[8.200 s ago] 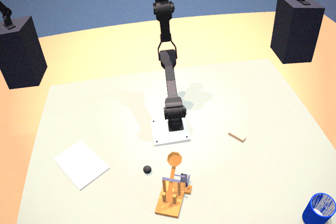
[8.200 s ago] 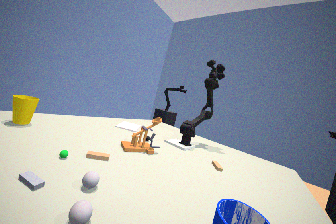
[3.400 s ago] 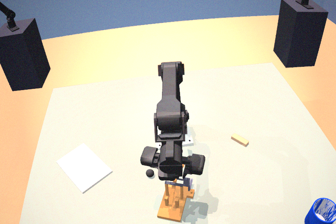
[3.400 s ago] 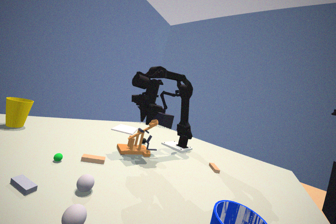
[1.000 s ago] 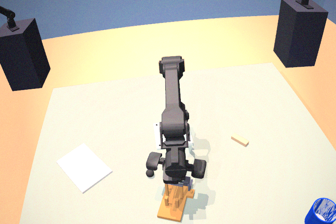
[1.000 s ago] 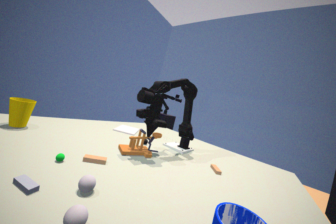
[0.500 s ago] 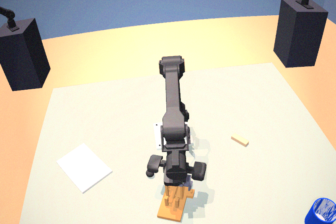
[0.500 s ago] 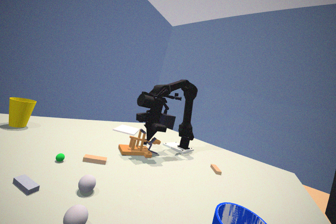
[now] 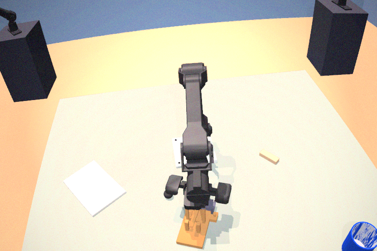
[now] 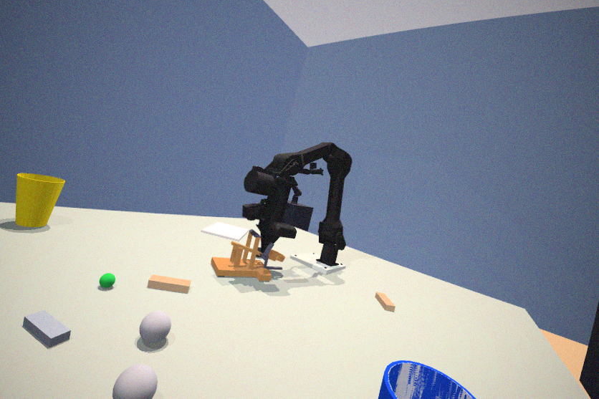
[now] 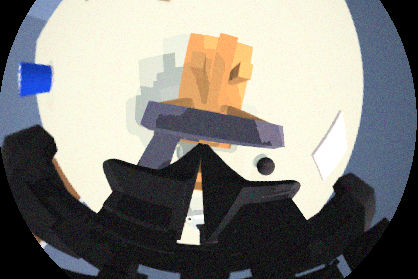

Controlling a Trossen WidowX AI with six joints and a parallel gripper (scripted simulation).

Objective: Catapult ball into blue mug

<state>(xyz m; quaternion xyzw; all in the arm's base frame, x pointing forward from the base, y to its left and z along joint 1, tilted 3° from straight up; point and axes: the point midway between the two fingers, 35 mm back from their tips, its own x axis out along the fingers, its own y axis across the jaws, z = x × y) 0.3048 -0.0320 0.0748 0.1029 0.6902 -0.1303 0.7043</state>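
Observation:
The orange wooden catapult [image 9: 195, 230] [image 10: 239, 263] [image 11: 216, 69] stands on the table in front of the arm. My gripper [image 10: 267, 251] [image 11: 203, 147] is shut with nothing between its fingers. Its tips are down at the near end of the catapult, by the grey crossbar [image 11: 213, 125]. In the top view the wrist hides the fingertips. A small black ball [image 9: 166, 194] [image 11: 265, 165] lies on the table just beside the gripper. The blue mug [image 9: 360, 235] [image 10: 420, 382] [image 11: 35, 78] stands far off at the table's corner.
A white sheet [image 9: 94, 187] [image 10: 225, 230] [image 11: 330, 146] lies to one side. A yellow cup [image 10: 36, 198], a green ball [image 10: 107, 280], two wooden blocks [image 10: 168, 283] [image 9: 268, 156], a grey block [image 10: 46, 328] and two grey eggs [image 10: 155, 327] lie around.

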